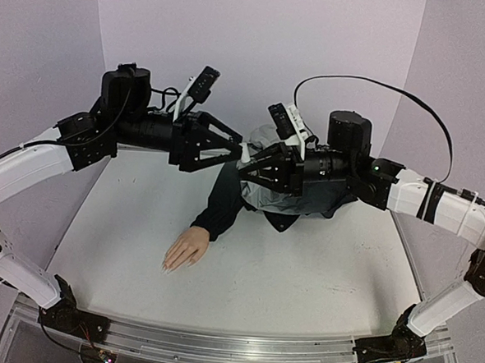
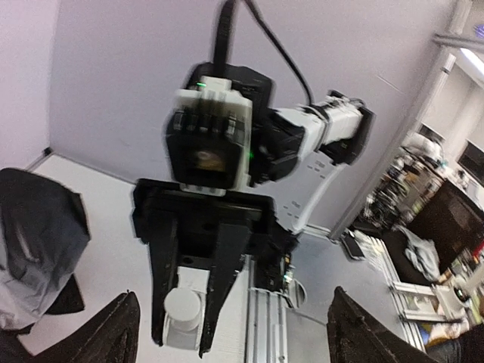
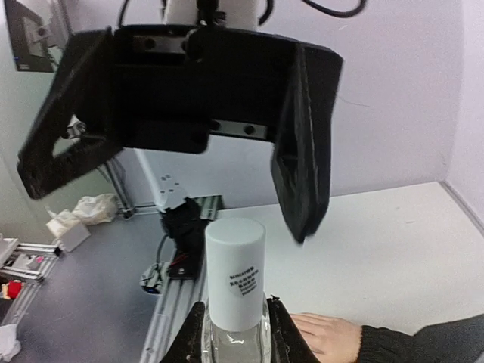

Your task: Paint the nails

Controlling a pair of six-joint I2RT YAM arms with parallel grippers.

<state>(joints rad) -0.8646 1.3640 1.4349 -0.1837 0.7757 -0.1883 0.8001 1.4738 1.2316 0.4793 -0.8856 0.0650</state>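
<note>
The mannequin hand (image 1: pixel 185 250) lies palm down on the table, its dark sleeve (image 1: pixel 225 198) running back. Its nails (image 1: pixel 169 267) are tiny and pale at the fingertips. The hand also shows in the right wrist view (image 3: pixel 327 337). My right gripper (image 1: pixel 245 169) is shut on the glass body of a small bottle (image 3: pixel 236 346) with a white cap (image 3: pixel 235 281), held in the air above the sleeve. My left gripper (image 1: pixel 238 148) is open wide and faces the cap, its fingers (image 3: pixel 304 159) apart from it. The left wrist view shows the bottle (image 2: pixel 183 316) in the right gripper.
A grey and dark garment (image 1: pixel 299 197) lies bunched at the back of the table behind the sleeve. Purple walls close in the back and sides. The aluminium rail (image 1: pixel 216 348) runs along the near edge.
</note>
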